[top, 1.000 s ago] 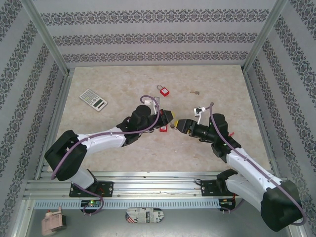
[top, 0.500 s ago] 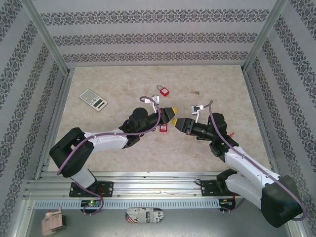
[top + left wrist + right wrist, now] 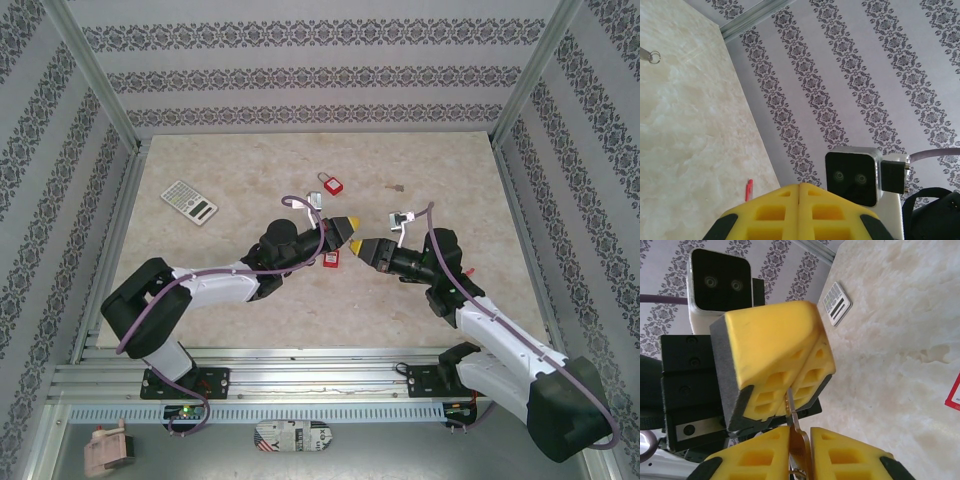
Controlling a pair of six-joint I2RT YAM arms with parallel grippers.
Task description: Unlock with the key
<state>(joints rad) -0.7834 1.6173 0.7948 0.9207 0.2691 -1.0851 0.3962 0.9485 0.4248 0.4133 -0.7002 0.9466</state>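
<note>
A slim metal key (image 3: 794, 427) bridges two facing pairs of yellow jaws, a red padlock (image 3: 329, 259) lying just beside.

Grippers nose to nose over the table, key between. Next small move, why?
Probably open the left gripper and back it off slightly. The right gripper pinches the key near its ring end, the blade tip meets the shut left fingers' seam, and the red padlock lies on the table below.

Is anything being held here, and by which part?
The key: the right gripper pinches its head end, and the shut left gripper appears to pinch the blade tip.
</note>
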